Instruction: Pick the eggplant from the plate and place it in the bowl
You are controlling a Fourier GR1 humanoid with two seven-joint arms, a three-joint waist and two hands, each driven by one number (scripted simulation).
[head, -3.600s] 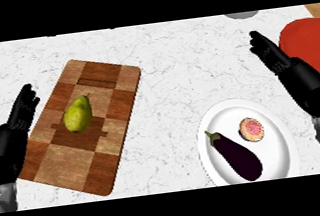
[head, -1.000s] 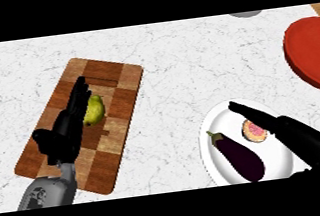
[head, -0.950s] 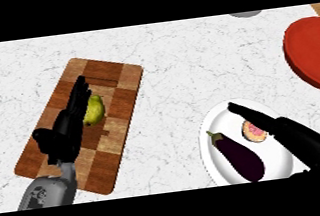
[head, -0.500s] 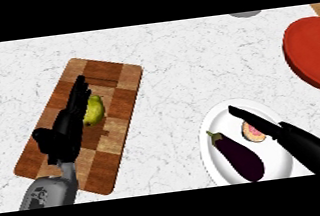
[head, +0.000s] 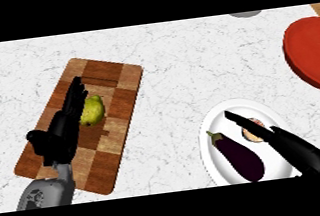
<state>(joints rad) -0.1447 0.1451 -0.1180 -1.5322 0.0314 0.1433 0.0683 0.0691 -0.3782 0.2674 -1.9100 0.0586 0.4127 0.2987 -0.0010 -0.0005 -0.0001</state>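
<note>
Eggplant (head: 237,155) lies on the white plate (head: 213,121) at the worktop's lower right, stem end up-left, body running down-right — not lifted yet. Your right hand (head: 296,146) enters from the lower right edge, fingers straight and released, holding nothing. They point up-left over the plate and cover part of the cut fruit half (head: 252,130), just beside the eggplant on its right. Can't tell whether the fingers touch the plate or hover above it. Red bowl (head: 319,55) sits at the right edge, well apart from the plate and above it in view.

Step in hand, by my read: reach and pre-grasp. To do it well, shift the hand left so the palm sits over the eggplant's thick middle, not over the fruit half. Set the fingers across the long axis, thumb on one flank and fingers on the other, then curl. A grab near the thin stem end would likely let it swing. Stay off the fruit half so you don't drag it off the plate. Lift straight up before swinging toward the bowl.

Left hand (head: 59,138) is over the wooden cutting board (head: 119,84), fingers straight and released, just beside the pear (head: 92,111) — no job for it here, leave it.
</note>
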